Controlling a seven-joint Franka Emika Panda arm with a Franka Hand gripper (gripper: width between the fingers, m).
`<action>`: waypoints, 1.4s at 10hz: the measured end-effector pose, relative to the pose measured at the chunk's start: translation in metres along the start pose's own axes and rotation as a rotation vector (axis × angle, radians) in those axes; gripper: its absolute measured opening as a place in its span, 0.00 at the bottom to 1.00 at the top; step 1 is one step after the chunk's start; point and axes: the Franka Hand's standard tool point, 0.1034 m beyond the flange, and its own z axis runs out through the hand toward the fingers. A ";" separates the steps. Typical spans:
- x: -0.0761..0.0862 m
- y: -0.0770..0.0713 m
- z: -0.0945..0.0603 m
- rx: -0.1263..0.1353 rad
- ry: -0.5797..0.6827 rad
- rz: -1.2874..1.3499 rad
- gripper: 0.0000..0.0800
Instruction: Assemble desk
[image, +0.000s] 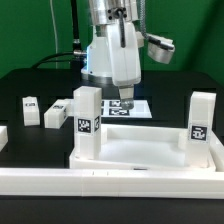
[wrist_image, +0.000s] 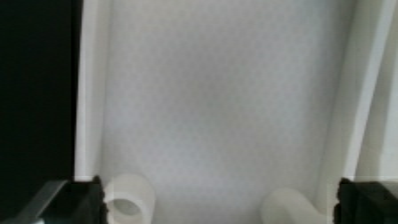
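The white tray-like tabletop (image: 140, 148) lies flat near the front. One white tagged leg (image: 87, 122) stands upright at its corner on the exterior view's left, another leg (image: 201, 118) at its corner on the right. Two loose legs (image: 30, 108) (image: 55, 115) lie on the black table further left. My gripper (image: 125, 99) hangs well above the tabletop. In the wrist view my gripper (wrist_image: 214, 208) is open, its dark fingers (wrist_image: 64, 203) on either side of the white tabletop (wrist_image: 214, 90). A round socket (wrist_image: 130, 203) shows near one finger. The fingers do not touch the tabletop.
The marker board (image: 140, 108) lies on the black table just behind the tabletop, beyond the gripper. A long white border rail (image: 100, 181) runs along the front. A short white rail end (image: 3, 137) shows at the exterior view's left edge.
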 end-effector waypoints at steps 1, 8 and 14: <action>-0.001 0.001 0.001 -0.001 -0.001 0.008 0.81; -0.003 0.039 0.054 -0.097 0.024 0.011 0.81; 0.011 0.054 0.076 -0.144 0.041 -0.016 0.78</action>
